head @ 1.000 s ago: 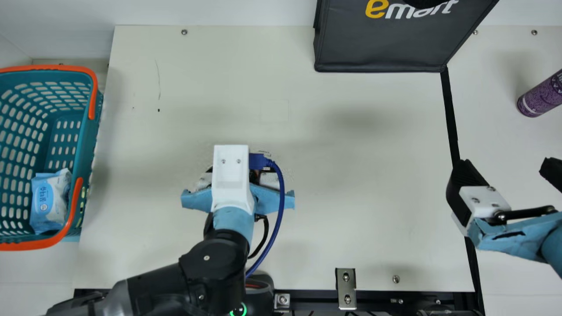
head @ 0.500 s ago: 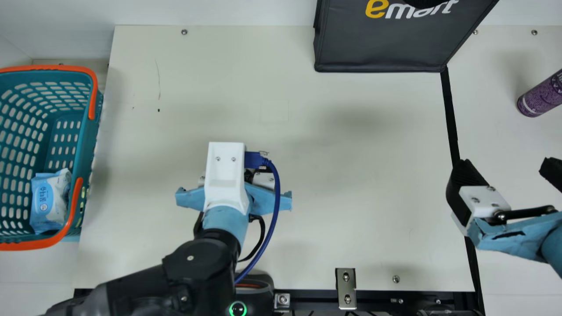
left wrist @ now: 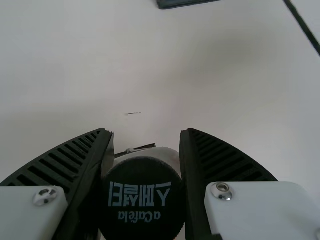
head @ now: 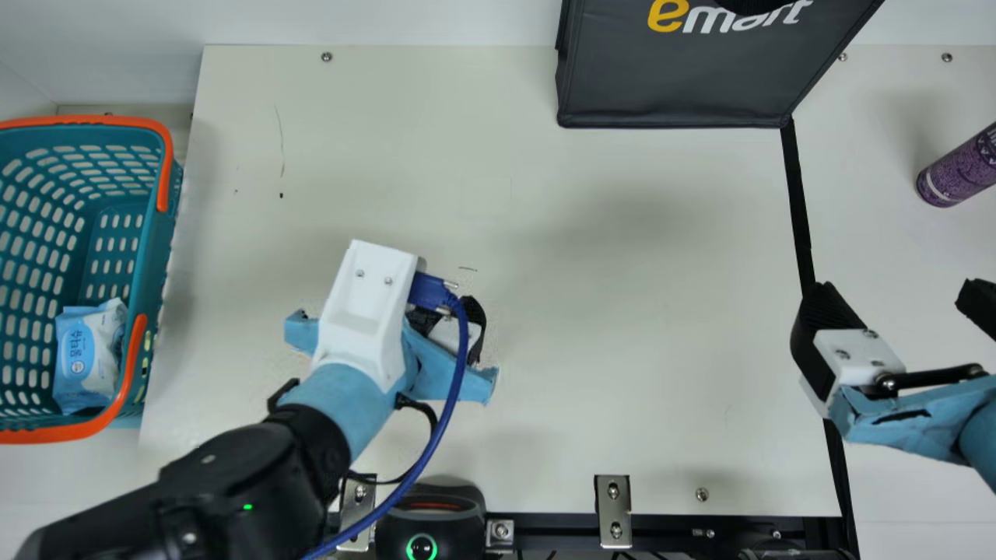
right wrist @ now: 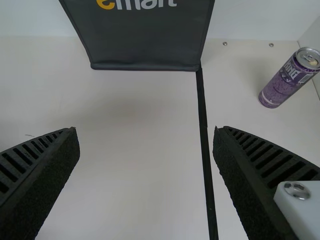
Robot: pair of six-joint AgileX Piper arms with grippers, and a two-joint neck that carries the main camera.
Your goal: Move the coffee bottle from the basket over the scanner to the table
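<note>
Bottle, wht print on blk cap, clamped in L gripper, R gripper jaws apart.

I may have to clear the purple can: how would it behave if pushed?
The purple can stands upright, tall and narrow, so a high push would probably tip it. Being round, it would likely roll once down.

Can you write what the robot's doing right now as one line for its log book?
left gripper: holding coffee bottle | right gripper: open, empty | basket: wipes pack inside
</note>
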